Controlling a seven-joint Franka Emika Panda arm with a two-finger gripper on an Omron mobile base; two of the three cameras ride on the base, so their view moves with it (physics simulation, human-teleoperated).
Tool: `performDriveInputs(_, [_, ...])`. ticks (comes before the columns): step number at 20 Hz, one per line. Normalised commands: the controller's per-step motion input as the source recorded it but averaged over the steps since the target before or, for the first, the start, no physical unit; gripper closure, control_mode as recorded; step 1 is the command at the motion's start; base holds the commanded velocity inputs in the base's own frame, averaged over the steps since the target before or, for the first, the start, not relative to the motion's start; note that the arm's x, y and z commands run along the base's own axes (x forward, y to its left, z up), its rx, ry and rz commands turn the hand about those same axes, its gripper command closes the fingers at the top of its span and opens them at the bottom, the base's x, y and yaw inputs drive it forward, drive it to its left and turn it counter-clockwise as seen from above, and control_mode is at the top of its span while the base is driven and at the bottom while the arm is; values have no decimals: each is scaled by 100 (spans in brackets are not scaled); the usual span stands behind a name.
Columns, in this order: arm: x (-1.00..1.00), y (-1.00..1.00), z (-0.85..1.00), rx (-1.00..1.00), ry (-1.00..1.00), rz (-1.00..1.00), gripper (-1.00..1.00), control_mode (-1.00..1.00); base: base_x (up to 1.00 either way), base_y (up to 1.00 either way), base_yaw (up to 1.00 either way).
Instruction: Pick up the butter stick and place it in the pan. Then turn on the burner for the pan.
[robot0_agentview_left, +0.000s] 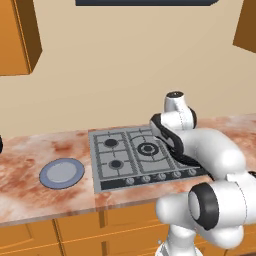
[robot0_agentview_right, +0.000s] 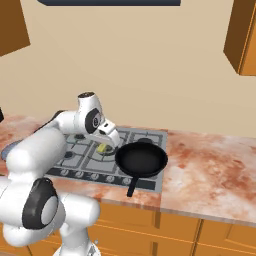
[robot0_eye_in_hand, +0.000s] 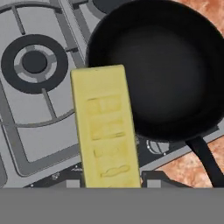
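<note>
The pale-yellow butter stick (robot0_eye_in_hand: 107, 127) stands lengthwise between my fingertips, held in the air above the stove. My gripper (robot0_eye_in_hand: 111, 181) is shut on it. In the right base view the gripper (robot0_agentview_right: 108, 142) hangs over the cooktop's middle with the butter stick (robot0_agentview_right: 105, 148) under it, just left of the pan's rim. The black pan (robot0_agentview_right: 141, 159) sits on the front right burner, its handle (robot0_agentview_right: 132, 186) pointing toward the counter's front edge. The pan (robot0_eye_in_hand: 162, 70) looks empty inside.
A grey cooktop (robot0_agentview_left: 107, 165) with a row of knobs (robot0_agentview_right: 95, 176) along its front lies in the marble counter. A blue-grey plate (robot0_agentview_left: 62, 173) rests left of the stove. A bare burner (robot0_eye_in_hand: 34, 62) lies left of the butter. Wooden cabinets hang at both upper sides.
</note>
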Motion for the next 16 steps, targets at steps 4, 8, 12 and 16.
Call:
performDriveInputs(4, [19, -98, 0, 7, 11, -7, 100, -100, 0, 0, 0])
performDriveInputs(8, [28, -90, -3, 7, 12, -6, 100, -100, 0, 0, 0])
performDriveInputs(12, [29, -74, -21, 6, 12, -3, 100, -100, 0, 0, 0])
performDriveInputs(16, [29, -36, -53, 6, 5, 0, 100, -100, 0, 0, 0])
